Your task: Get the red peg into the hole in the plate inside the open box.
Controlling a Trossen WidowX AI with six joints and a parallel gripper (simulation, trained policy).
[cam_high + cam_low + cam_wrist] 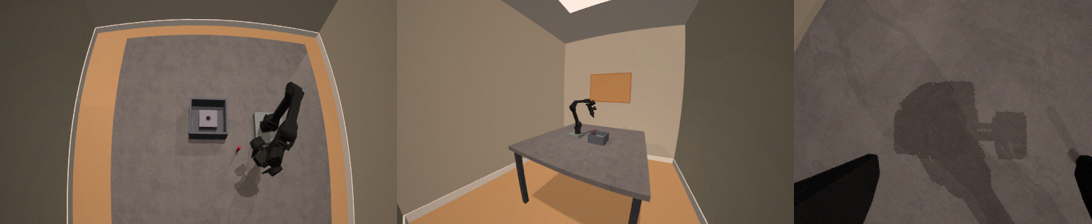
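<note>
The red peg [238, 149] appears to stand upright on the table, between the box and the arm and towards the lower side of the top view. The grey open box [208, 136] [596, 140] stands left of the arm's base in that view. The pale plate [203, 124] lies at its bottom, and its round hole [208, 118] shows empty. My gripper [258, 165] [594, 113] [981, 167] is open and empty, well above the table, to the right of and below the peg in the top view. In the wrist view the right finger hides most of the peg.
The arm's base plate [259, 122] [572, 135] is on the grey table [159, 170] [556, 152], right of the box in the top view. The box walls rise around the plate. Shadows of the arm and gripper fall on the table below the hand.
</note>
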